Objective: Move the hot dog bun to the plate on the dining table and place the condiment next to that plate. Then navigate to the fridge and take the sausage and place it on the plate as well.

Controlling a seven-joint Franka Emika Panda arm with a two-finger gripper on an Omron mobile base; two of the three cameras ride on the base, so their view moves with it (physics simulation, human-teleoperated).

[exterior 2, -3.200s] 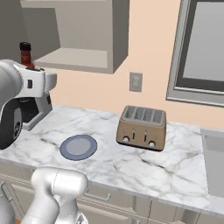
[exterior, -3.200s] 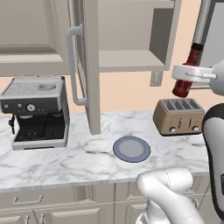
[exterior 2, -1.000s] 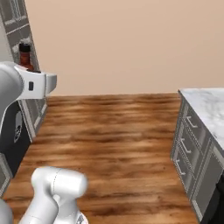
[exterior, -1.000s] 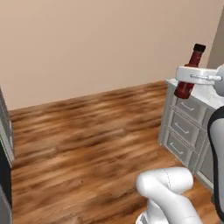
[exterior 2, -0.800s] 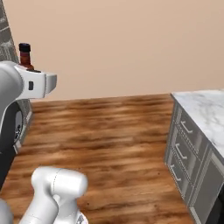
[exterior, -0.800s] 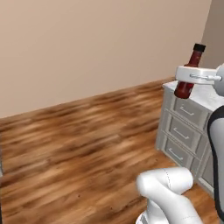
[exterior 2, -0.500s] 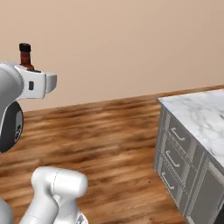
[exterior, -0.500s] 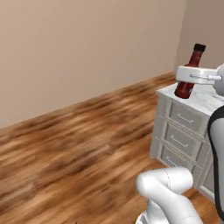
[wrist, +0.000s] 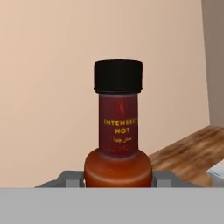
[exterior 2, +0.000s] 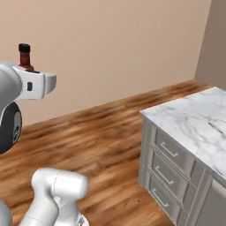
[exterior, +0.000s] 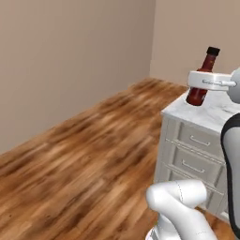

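From my left base camera I see bare beige wall (exterior: 70,61) at the left, then wood floor (exterior: 79,159), then a grey drawer cabinet with a marble worktop (exterior: 213,112) at the right. Over the floor, short of that worktop, my tool (exterior: 202,82) is clamped around the condiment (exterior: 202,77), carrying it upright in the air, black cap on top. On the hand camera the bottle's neck label reads "HOT". From the right base camera, the condiment's cap pokes up above the white hand at far left.
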